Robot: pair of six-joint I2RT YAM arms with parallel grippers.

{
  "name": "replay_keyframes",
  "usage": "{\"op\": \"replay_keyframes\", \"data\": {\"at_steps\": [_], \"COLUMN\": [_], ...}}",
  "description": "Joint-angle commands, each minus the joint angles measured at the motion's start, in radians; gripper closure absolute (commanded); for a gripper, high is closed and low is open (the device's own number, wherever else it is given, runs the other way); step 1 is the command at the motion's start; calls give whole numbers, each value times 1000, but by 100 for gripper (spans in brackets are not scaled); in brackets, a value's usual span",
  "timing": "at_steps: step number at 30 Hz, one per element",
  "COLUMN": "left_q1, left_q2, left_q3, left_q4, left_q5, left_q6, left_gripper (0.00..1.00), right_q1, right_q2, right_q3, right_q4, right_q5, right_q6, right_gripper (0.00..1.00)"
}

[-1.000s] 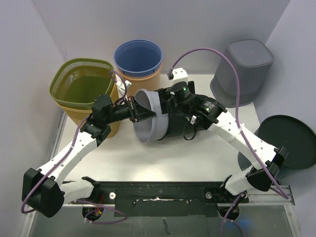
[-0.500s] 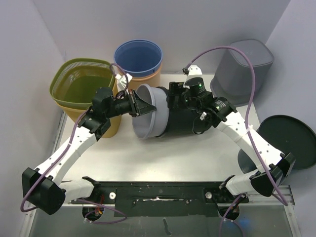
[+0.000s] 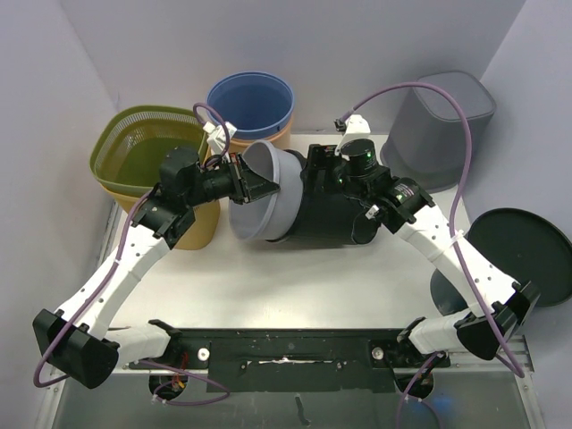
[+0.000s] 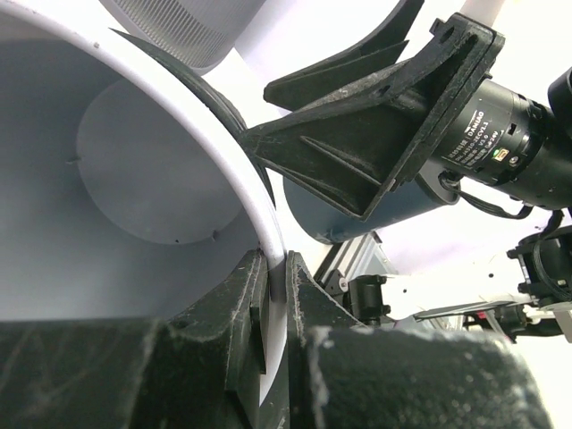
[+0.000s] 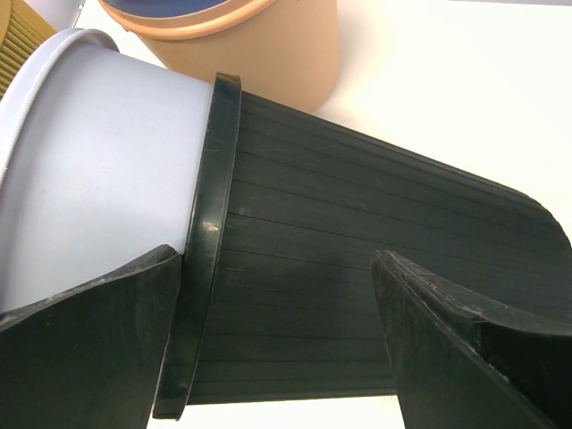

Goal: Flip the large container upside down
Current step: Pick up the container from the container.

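Note:
The large container lies on its side in the middle of the table: a black ribbed body [image 3: 332,217] with a grey inner liner [image 3: 264,204] whose mouth faces left. My left gripper [image 3: 260,187] is shut on the liner's grey rim [image 4: 262,207], one finger inside the mouth and one outside, as the left wrist view shows [image 4: 275,268]. My right gripper [image 3: 323,176] stands open over the black body [image 5: 357,268]. Its fingers are spread wide above the ribs and the black collar [image 5: 207,232], and nothing is held between them [image 5: 277,331].
A green mesh basket [image 3: 147,150] sits in a tan bin at the back left. A blue bucket [image 3: 251,103] nested in a tan one stands behind the container. A grey bin [image 3: 441,125] is at the back right, and a black round lid [image 3: 523,255] lies at the right edge.
The container's mouth has swung back and up to the left with my left gripper on its rim. My right gripper has shifted right and back along the black body.

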Motion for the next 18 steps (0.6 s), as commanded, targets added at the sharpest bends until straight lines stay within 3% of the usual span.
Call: {"op": "replay_keyframes", "data": {"at_steps": [1,10,18], "left_q1": [6,10,22], "left_q2": [-140,-138,-138], "left_q3": [172,215,194], "left_q4": [299,173,196], "left_q5": [99,65,44], "left_q6": [31,110,96], "left_gripper": [100,100,100], "right_q1": [-74,-76,-65], "right_q2": [58,24,3], "right_q3": [-77,-83,-19], "right_q4": [-306,-358,-392], "right_q5": [244,238,235], "right_q6": [-103,-99,-91], "right_gripper": [15,15,15]}}
